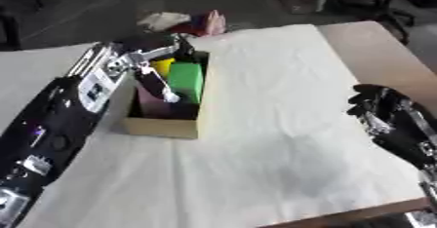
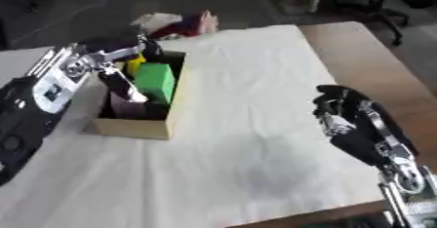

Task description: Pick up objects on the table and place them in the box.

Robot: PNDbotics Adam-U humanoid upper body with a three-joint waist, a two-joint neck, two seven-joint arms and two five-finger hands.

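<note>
Reaching over the box (image 1: pixel 167 126), left hand (image 1: pixel 152 56) at green block (image 1: pixel 186 80).

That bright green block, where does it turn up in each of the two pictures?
Left eye view: the green block is above the cardboard box, left of centre, just right of the left hand.
Right eye view: the same block shows further left, in the upper-left part.
Shared landmark: the yellow piece behind the block, inside the box.

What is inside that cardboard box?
Inside the box show something yellow and something purple. The left hand reaches over it and covers the rest.
</note>
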